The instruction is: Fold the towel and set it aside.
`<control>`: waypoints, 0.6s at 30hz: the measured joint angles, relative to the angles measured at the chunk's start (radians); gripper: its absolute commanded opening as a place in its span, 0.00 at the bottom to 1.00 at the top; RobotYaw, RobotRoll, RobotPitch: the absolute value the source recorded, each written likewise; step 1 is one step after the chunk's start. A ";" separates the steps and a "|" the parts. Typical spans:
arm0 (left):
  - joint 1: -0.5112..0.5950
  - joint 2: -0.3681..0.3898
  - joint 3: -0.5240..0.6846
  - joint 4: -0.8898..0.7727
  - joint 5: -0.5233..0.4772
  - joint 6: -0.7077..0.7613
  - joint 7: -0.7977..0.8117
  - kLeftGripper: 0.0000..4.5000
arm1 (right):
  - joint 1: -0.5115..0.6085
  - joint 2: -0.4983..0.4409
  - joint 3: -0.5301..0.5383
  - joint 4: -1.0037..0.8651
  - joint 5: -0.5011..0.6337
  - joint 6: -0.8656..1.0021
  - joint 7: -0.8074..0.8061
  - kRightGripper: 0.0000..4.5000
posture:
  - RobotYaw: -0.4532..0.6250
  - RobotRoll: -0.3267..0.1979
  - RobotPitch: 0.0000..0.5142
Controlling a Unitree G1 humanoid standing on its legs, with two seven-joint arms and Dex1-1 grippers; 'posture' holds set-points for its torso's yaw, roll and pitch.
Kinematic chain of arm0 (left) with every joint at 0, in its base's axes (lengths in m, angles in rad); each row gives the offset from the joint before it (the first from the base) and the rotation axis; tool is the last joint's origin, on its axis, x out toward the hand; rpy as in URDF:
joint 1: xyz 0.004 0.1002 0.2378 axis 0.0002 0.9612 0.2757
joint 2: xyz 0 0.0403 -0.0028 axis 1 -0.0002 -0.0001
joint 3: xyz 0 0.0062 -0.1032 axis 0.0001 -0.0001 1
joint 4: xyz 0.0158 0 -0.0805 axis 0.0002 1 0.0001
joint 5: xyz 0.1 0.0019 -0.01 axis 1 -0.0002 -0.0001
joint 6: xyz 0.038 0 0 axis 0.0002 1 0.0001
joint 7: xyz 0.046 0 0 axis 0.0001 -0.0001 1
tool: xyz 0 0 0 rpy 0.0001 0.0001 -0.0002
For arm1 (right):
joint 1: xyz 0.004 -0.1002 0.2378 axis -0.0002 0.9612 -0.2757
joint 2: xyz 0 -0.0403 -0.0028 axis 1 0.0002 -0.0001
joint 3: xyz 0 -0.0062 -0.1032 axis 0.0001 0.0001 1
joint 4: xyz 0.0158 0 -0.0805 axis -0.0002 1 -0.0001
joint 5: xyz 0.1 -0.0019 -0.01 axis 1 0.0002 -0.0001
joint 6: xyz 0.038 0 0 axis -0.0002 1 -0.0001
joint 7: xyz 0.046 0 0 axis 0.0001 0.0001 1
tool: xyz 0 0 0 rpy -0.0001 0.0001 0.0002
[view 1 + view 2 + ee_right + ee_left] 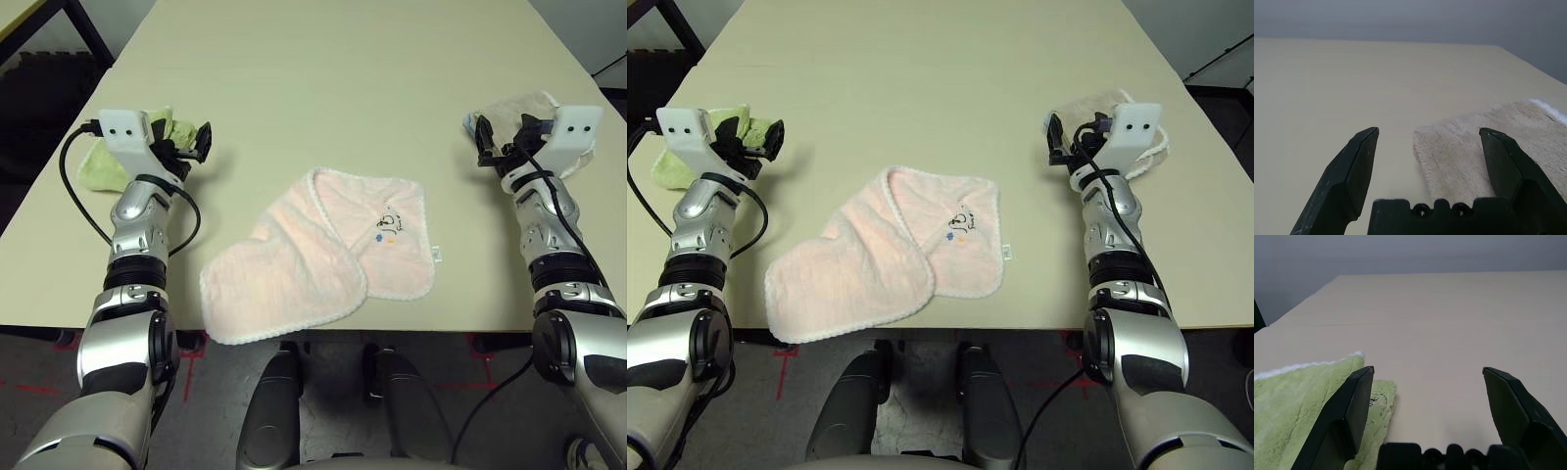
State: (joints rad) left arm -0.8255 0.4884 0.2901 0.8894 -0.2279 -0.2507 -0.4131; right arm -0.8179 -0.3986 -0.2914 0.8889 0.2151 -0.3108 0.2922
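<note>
The pale pink towel (323, 257) lies loosely folded near the table's front edge, in the middle. Its white scalloped trim, a small dark embroidered mark (388, 225) and a white tag (437, 256) face up on its right part. My left gripper (199, 143) hovers open over the table at the left, well clear of the towel. On the opposite side my right gripper (481, 140) is also open and holds nothing. Both sets of black fingers (1347, 416) (1352, 171) stand wide apart in the wrist views.
A light green towel (108, 162) lies bunched under my left wrist. A beige towel with white edging (524, 108) lies under my right wrist. The tan table (343, 88) stretches bare behind the pink towel. Its front edge is overhung by the towel's near left part.
</note>
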 measured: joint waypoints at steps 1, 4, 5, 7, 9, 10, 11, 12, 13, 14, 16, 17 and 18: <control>0.000 0.000 0.000 0.000 0.000 0.000 0.000 1.00 | 0.000 0.000 0.000 0.000 0.000 -0.001 -0.005 0.99 | 0.42 0.62 0.37; 0.000 0.006 0.001 0.005 0.000 -0.001 0.000 1.00 | 0.000 0.004 0.000 0.000 -0.002 -0.003 -0.021 0.99 | 0.41 0.62 0.38; 0.000 0.009 0.002 0.015 0.000 -0.002 0.002 1.00 | 0.003 0.009 0.000 -0.003 -0.002 -0.003 -0.027 0.99 | 0.41 0.62 0.39; 0.000 0.009 0.002 0.029 0.000 -0.003 0.003 1.00 | 0.011 0.014 0.000 -0.012 -0.002 -0.003 -0.028 0.99 | 0.41 0.62 0.39; -0.001 0.009 0.002 0.035 0.000 -0.003 0.003 1.00 | 0.017 0.018 0.000 -0.025 -0.001 -0.003 -0.028 0.99 | 0.41 0.62 0.39; -0.005 0.009 0.002 0.038 0.001 -0.003 0.003 1.00 | 0.017 0.019 0.000 -0.027 -0.002 -0.003 -0.028 0.99 | 0.41 0.62 0.39; -0.011 0.010 0.002 0.042 0.001 -0.004 0.002 1.00 | 0.018 0.020 0.000 -0.029 -0.002 -0.003 -0.029 0.99 | 0.41 0.62 0.39; -0.016 0.011 0.002 0.048 0.001 -0.008 0.002 1.00 | 0.018 0.023 0.001 -0.032 -0.002 -0.003 -0.030 0.99 | 0.41 0.62 0.39; -0.019 0.013 0.002 0.054 0.001 -0.010 0.002 1.00 | 0.019 0.026 0.002 -0.033 -0.002 -0.003 -0.030 0.99 | 0.42 0.62 0.38; -0.021 0.015 0.002 0.058 0.001 -0.011 0.001 1.00 | 0.020 0.027 0.002 -0.033 -0.002 -0.003 -0.030 0.99 | 0.42 0.62 0.38; -0.021 0.022 0.002 0.069 0.001 -0.012 -0.001 1.00 | 0.020 0.031 0.002 -0.033 -0.002 -0.002 -0.031 0.99 | 0.43 0.62 0.37; -0.021 0.024 0.002 0.070 0.001 -0.012 -0.002 1.00 | 0.020 0.034 0.003 -0.033 -0.003 -0.001 -0.031 0.99 | 0.44 0.62 0.37; -0.021 0.028 0.002 0.071 0.001 -0.012 -0.004 1.00 | 0.020 0.038 0.003 -0.033 -0.003 0.000 -0.033 0.99 | 0.45 0.62 0.38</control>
State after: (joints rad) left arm -0.8464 0.5160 0.2924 0.9600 -0.2271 -0.2629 -0.4168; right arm -0.7976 -0.3608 -0.2882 0.8557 0.2117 -0.3110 0.2591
